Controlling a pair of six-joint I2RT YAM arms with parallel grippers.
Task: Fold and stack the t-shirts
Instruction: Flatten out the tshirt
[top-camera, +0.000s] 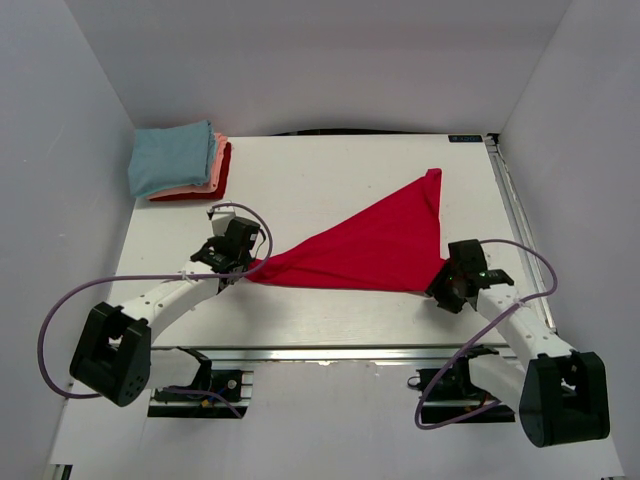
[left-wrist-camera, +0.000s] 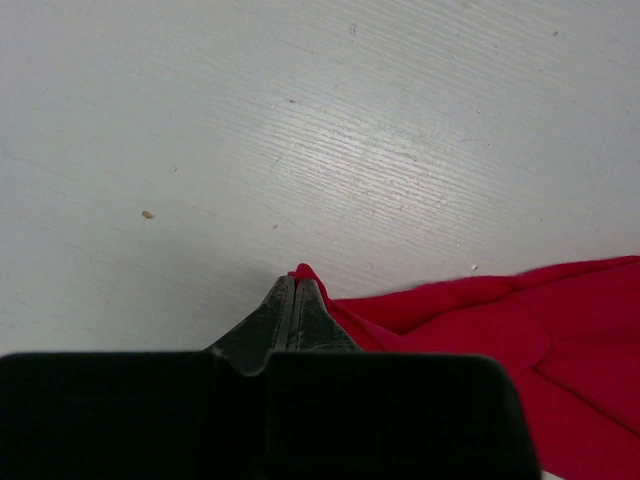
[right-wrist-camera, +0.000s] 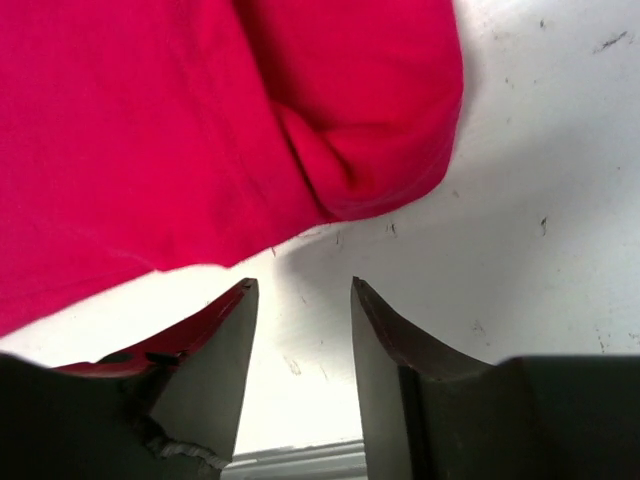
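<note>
Corner of red shirt (top-camera: 370, 245) hides inside clamped left end effector (left-wrist-camera: 295, 296); right end effector (right-wrist-camera: 301, 292) stands open.

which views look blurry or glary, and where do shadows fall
Top external: even soft light, sharp, only faint shadows. Left wrist: a pale sheen on the table, the left gripper body dark and soft near the lens. Right wrist: the red t-shirt slightly soft, casting a shadow ahead of the right gripper.

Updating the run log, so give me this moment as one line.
left gripper: shut on red shirt corner | right gripper: open at shirt's right edge | folded stack: far left corner
</note>
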